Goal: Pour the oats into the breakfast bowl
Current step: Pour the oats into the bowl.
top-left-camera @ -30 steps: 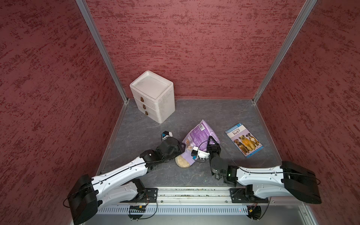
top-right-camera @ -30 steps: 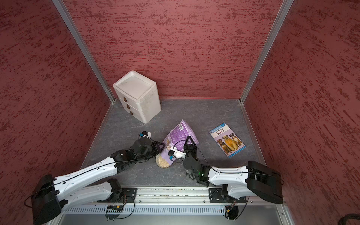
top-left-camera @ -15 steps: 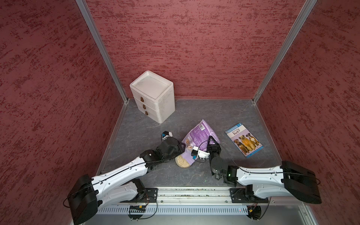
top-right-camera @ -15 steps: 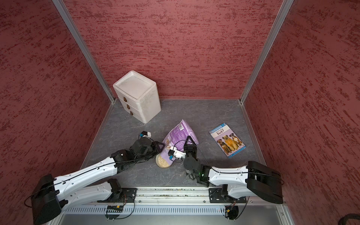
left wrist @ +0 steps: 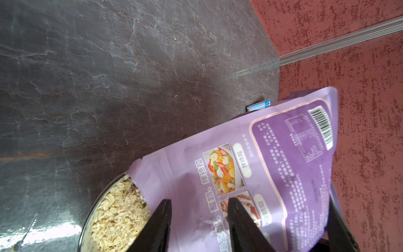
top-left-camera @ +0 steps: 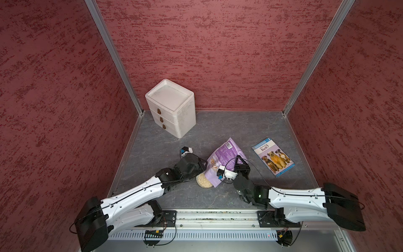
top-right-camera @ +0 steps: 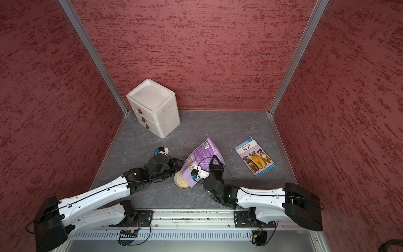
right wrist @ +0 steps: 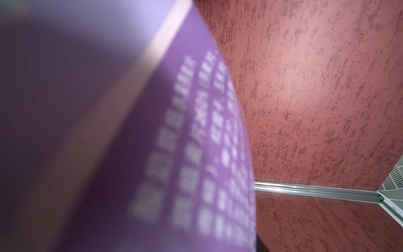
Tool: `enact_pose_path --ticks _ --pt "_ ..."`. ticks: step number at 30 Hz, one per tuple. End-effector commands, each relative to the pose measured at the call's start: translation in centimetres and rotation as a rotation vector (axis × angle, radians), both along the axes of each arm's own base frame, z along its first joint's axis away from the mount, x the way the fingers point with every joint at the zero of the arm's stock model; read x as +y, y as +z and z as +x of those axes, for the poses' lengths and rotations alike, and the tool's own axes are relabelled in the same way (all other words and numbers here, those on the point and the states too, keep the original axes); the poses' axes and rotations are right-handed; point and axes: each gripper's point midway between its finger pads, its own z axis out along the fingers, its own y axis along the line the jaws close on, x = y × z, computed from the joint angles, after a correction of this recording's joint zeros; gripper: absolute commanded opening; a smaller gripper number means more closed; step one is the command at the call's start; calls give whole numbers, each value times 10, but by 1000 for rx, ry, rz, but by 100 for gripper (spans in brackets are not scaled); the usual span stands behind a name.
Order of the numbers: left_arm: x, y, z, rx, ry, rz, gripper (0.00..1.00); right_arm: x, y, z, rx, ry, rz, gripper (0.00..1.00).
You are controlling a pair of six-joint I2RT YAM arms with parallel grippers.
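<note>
Now bowl (left wrist: 99, 196) just beside left pincer (left wrist: 198, 200), nearly full. Pouch (top-left-camera: 222, 155), clamped by right pincer (top-left-camera: 238, 161), tilted mouth-down over it. Grip of left pincer unclear. Risk: more tilt floods rim, oats (left wrist: 117, 213) spill onto tabletop (top-left-camera: 218, 126).

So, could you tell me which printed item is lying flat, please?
The book, flat on the table, untouched; the pouch is tilted, mouth over the bowl.

Near the front middle of the table (top-left-camera: 218, 126), the pouch (top-left-camera: 224, 156) leans mouth-down over the bowl (left wrist: 86, 218), which holds oats (left wrist: 117, 216). The book (top-left-camera: 273, 156) lies flat to the pouch's right, apart. The drawer box (top-left-camera: 172, 109) stands in the back left corner.
</note>
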Motion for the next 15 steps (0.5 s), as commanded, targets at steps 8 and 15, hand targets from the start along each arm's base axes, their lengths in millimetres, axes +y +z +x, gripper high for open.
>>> enact_pose_path --ticks 8,15 --pt "10 11 -3 -19 26 -3 47 -9 4 1 69 -141 241 0" --pt "18 13 -4 -14 57 5 47 -8 -3 0 129 -153 273 0"
